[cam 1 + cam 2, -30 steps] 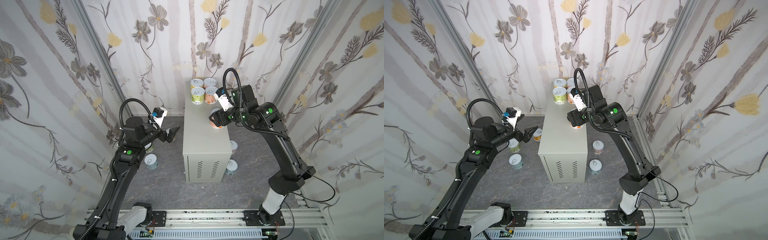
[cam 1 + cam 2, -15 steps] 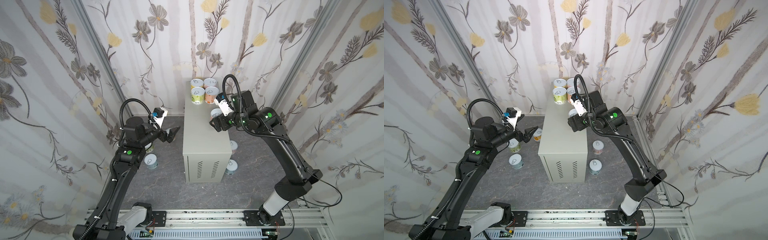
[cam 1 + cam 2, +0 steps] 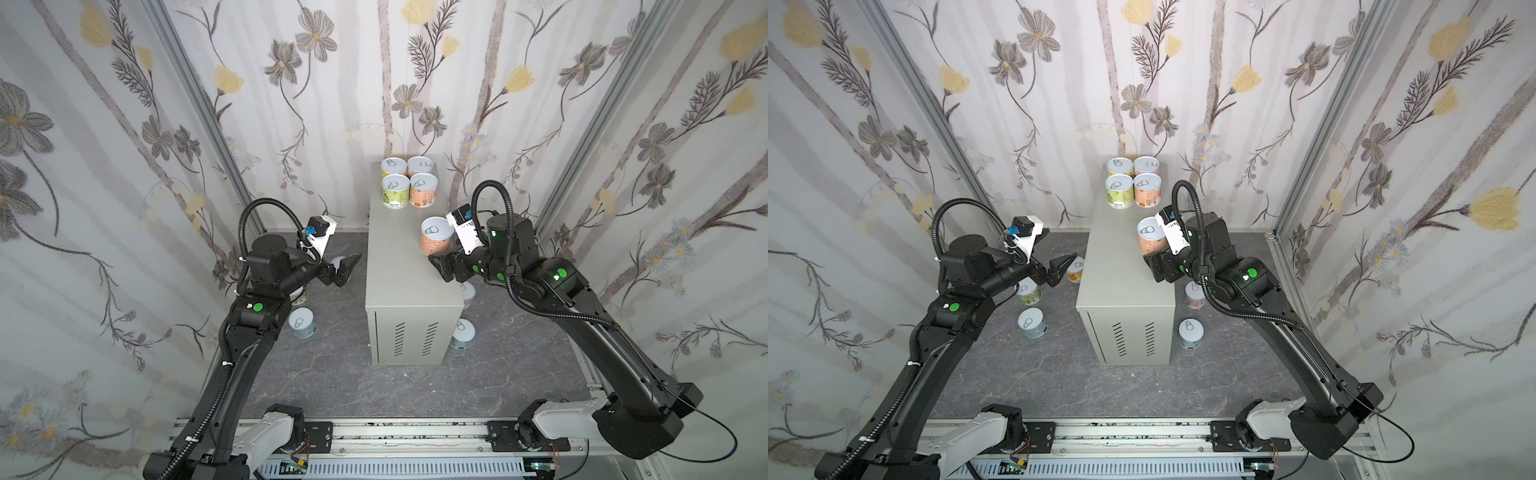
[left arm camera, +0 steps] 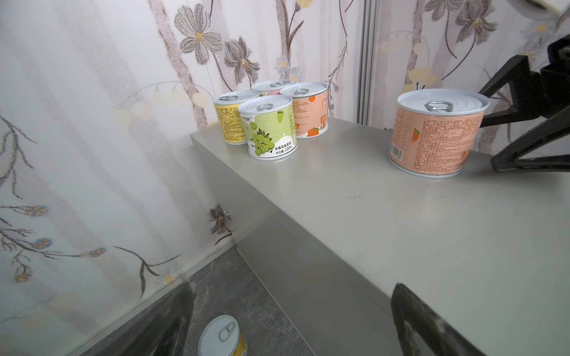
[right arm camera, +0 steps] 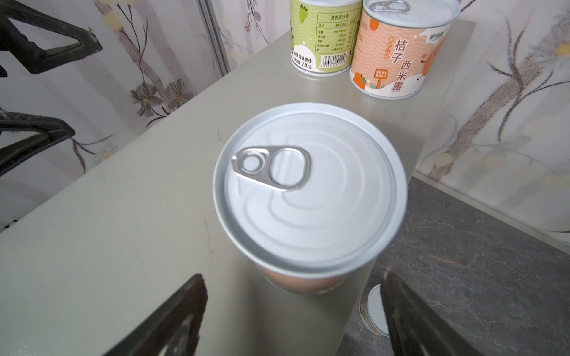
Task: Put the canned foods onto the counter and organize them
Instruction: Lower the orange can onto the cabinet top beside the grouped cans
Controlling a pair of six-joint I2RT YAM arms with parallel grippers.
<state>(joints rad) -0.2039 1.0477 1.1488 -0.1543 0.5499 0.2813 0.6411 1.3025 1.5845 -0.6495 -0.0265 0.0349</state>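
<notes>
The grey-beige counter [image 3: 399, 270] [image 3: 1121, 278] stands mid-floor. Several cans [image 3: 408, 188] [image 3: 1133, 189] [image 4: 271, 123] are grouped at its far end. An orange can [image 3: 434, 240] [image 3: 1149, 237] [image 4: 435, 135] [image 5: 308, 191] stands upright alone near the counter's right edge. My right gripper [image 3: 441, 266] [image 3: 1156, 266] [image 5: 293, 277] is open just in front of this can, its fingers clear of it. My left gripper [image 3: 348, 269] [image 3: 1064, 267] [image 4: 291, 288] hangs open and empty left of the counter, above a yellow can [image 4: 222, 336] on the floor.
More cans stand on the dark marbled floor: a light blue one [image 3: 302, 323] and a green one [image 3: 1030, 293] on the left, a pink one [image 3: 468, 291] and a light blue one [image 3: 462, 332] on the right. Flowered walls enclose three sides.
My right gripper set the orange can down on the counter, opened, and drew back toward the right edge. The left arm has not moved.
</notes>
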